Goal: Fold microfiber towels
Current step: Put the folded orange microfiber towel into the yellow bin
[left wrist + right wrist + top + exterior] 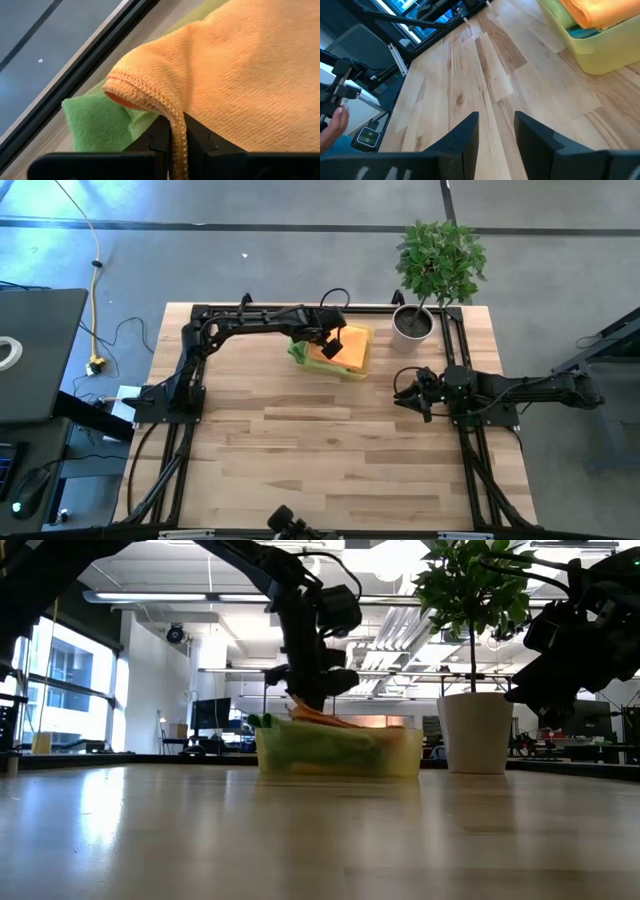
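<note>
An orange microfiber towel (347,350) lies on top of a pile of towels in a shallow yellow tray (357,374) at the far middle of the table. A light green towel (97,125) sticks out below it, and a teal one (580,31) shows in the pile. My left gripper (177,147) stands over the tray's left end, shut on the orange towel. My right gripper (496,132) hangs open over bare wood at the table's right side, with nothing between its fingers. My left gripper pinches the orange towel's stitched hem (175,122) between its two fingers, close to a rounded corner (122,87). The fingers slant down onto it from the table's left. The pinched edge stands up from the pile. The rest of the towel lies on the pile in the tray.
A potted plant (428,275) in a white pot stands right of the tray at the far right. Black frame rails (190,370) run along the table's left, right and far sides. The near half of the wooden table (330,460) shows bare boards.
</note>
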Robot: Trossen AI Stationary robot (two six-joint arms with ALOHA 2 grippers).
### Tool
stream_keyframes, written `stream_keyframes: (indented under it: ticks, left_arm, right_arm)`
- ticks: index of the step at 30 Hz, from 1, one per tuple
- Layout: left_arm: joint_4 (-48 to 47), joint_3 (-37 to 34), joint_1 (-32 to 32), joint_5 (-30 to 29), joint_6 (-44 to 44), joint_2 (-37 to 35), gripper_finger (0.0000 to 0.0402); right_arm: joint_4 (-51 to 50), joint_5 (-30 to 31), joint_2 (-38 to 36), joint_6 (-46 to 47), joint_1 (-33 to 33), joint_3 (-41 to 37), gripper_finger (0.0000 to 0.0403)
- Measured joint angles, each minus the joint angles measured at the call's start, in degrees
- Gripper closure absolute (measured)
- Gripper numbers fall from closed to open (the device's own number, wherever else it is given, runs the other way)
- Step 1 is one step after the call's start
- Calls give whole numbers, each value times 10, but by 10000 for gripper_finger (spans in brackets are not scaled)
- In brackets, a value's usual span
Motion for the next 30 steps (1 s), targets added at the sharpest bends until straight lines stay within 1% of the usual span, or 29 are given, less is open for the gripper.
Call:
stream_keyframes:
  ticks: [6, 12, 15, 18, 21, 25, 30]
  left_arm:
    - [-7, 1, -9, -12, 4, -9, 375]
    - [-14, 0, -22, -8, 54, -8, 373]
    - [-22, 0, -28, -26, 56, -8, 366]
    - [-43, 0, -28, -37, 56, -9, 345]
    - [-49, 0, -27, -37, 56, -13, 314]
    - [-52, 1, -27, -50, 62, -34, 267]
    - [-64, 0, -27, -41, 77, -71, 220]
  right_arm:
    - [0, 0, 0, 0, 0, 0, 286]
    - [0, 0, 0, 0, 0, 0, 286]
    - [0, 0, 0, 0, 0, 0, 286]
    - [0, 0, 0, 0, 0, 0, 286]
    - [0, 0, 0, 0, 0, 0, 286]
    - [0, 0, 0, 0, 0, 0, 286]
    - [0, 0, 0, 0, 0, 0, 286]
